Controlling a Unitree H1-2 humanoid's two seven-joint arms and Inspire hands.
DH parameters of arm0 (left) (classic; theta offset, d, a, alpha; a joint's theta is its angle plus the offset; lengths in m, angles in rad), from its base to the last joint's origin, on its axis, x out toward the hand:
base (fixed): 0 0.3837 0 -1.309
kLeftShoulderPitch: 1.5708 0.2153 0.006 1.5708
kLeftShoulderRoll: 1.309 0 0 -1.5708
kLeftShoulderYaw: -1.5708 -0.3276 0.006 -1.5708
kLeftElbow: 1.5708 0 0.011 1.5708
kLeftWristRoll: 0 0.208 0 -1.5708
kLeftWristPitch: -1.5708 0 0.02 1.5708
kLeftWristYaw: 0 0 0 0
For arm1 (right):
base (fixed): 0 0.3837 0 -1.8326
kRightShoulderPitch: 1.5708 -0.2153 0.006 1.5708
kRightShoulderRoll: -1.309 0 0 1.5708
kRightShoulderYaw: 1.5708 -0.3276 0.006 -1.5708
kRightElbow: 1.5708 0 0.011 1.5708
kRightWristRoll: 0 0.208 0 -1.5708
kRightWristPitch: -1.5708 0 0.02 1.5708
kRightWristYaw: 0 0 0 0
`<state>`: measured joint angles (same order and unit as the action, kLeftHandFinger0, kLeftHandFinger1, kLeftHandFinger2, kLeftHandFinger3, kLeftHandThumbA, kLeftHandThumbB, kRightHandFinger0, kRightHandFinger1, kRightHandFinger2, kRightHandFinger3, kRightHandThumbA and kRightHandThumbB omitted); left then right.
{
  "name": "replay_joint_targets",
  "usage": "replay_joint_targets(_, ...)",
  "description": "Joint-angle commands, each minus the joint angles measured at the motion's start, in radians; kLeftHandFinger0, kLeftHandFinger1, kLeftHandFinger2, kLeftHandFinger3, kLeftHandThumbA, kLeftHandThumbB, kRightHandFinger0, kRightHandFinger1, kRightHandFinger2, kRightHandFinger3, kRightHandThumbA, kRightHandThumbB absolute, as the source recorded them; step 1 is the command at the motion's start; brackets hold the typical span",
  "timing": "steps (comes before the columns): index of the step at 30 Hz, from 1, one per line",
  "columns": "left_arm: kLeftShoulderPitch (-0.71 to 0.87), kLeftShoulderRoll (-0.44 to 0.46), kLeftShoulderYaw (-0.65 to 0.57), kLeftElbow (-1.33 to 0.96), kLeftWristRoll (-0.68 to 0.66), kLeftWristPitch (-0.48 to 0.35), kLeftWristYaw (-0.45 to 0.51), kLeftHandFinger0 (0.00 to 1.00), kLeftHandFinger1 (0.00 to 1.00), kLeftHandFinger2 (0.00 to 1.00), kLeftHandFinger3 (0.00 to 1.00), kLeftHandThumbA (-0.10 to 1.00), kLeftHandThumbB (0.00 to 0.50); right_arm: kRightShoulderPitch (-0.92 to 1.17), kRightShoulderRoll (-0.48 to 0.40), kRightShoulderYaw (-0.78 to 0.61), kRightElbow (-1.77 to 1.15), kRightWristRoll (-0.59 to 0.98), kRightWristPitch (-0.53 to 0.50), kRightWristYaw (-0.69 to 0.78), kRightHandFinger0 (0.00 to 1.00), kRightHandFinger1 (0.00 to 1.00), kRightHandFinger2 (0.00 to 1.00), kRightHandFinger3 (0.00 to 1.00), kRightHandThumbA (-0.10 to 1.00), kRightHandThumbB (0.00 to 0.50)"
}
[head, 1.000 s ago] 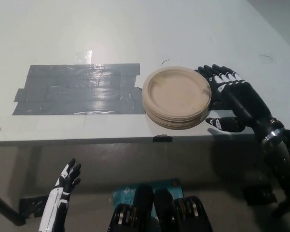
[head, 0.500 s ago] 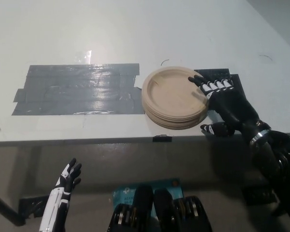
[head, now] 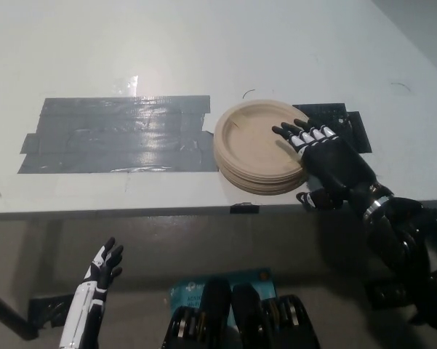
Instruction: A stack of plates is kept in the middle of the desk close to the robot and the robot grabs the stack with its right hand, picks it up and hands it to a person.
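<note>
Stack of paper plates [head: 256, 149], tan/beige, sits on the white counter [head: 203, 51] near its front edge, roughly mid-picture, a bit to the right. Stack looks flat on the surface, not lifted. Left rim of stack touches or overlaps the right end of a big patch of grey duct tape [head: 116, 134] stuck to the counter. Smaller dark tape patch [head: 334, 116] lies just right of the plates, partly behind the hand.

Right hand [head: 327, 160], black w/ white marks on the fingers, comes in from lower right. Fingers [head: 298, 136] are spread and lie over the top plate's right part, reaching toward its centre; thumb [head: 311, 198] is low at the stack's front-right edge, near the counter edge. So the hand brackets the stack's right side, top and bottom, but it isn't clamped yet; can't tell if thumb touches the plates. Nothing held so far.

Left hand [head: 102, 269], white w/ black fingers, rests low at lower left, below the counter edge, fingers apart, holding nothing, well apart from the plates.
</note>
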<state>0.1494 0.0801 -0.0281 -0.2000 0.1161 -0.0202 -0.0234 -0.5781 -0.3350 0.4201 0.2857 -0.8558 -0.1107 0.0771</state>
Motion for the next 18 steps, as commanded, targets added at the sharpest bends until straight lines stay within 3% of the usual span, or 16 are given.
replay_joint_targets(1, -0.007, 0.003, -0.002, -0.033, 0.004, -0.017, -0.001, 1.00, 1.00, 1.00, 1.00, 1.00, 0.000, -0.062, 0.015, 0.016, 0.017, -0.041, -0.033, -0.072, 1.00, 1.00, 1.00, 1.00, 0.91, 0.410)
replay_joint_targets(9, -0.004, 0.004, -0.002, -0.027, 0.005, -0.030, 0.000, 1.00, 1.00, 1.00, 1.00, 1.00, 0.000, -0.069, 0.027, 0.050, 0.044, -0.076, -0.033, -0.104, 1.00, 1.00, 1.00, 1.00, 0.95, 0.409)
replay_joint_targets(15, -0.006, 0.001, 0.001, -0.031, 0.004, -0.013, 0.003, 1.00, 1.00, 1.00, 1.00, 1.00, 0.000, -0.091, 0.036, 0.078, 0.109, -0.093, -0.049, -0.138, 1.00, 1.00, 1.00, 1.00, 0.92, 0.397)
replay_joint_targets(18, -0.009, 0.003, 0.003, -0.028, 0.004, -0.019, 0.004, 1.00, 1.00, 1.00, 1.00, 1.00, 0.000, -0.112, 0.040, 0.114, 0.169, -0.126, -0.061, -0.169, 1.00, 1.00, 1.00, 1.00, 0.84, 0.423)
